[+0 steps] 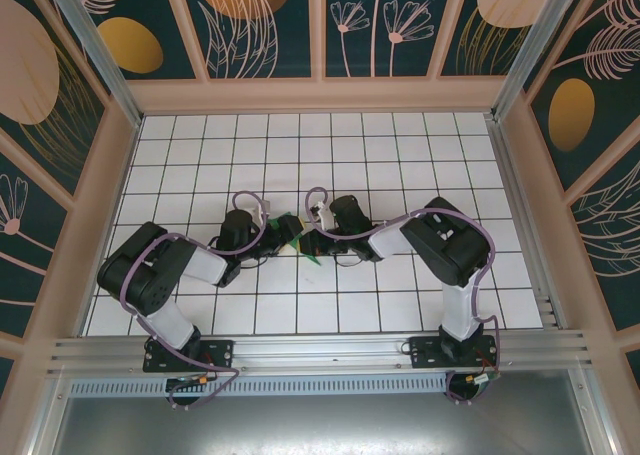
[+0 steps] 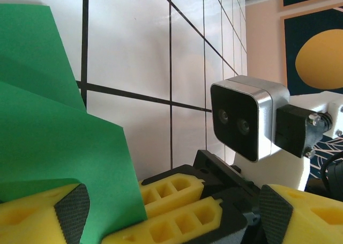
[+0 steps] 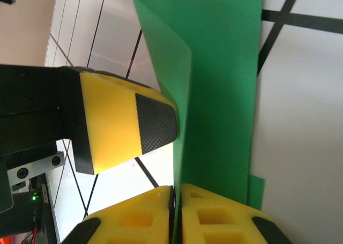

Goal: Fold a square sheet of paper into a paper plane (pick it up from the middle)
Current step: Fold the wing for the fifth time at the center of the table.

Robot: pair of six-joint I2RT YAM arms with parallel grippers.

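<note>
The green paper (image 3: 225,83) is folded into layers and stands up off the white grid table (image 1: 400,155). My right gripper (image 3: 176,201) is shut on its lower edge, with the sheet pinched in the thin slit between the yellow fingers. My left gripper (image 2: 174,209) stands open, its jaws wide apart. The paper (image 2: 48,137) leans against its left finger pad (image 2: 72,212). The right gripper's yellow fingers (image 2: 177,206) sit between the left jaws. One left finger (image 3: 128,126) stands beside the fold. From above, both grippers (image 1: 300,240) meet at mid-table, with green tips (image 1: 312,258) showing.
The right wrist's camera housing (image 2: 246,118) sits close in front of the left gripper. Patterned walls (image 1: 320,25) and aluminium rails (image 1: 320,350) enclose the tiled table. Bare tiles lie behind the arms and to either side.
</note>
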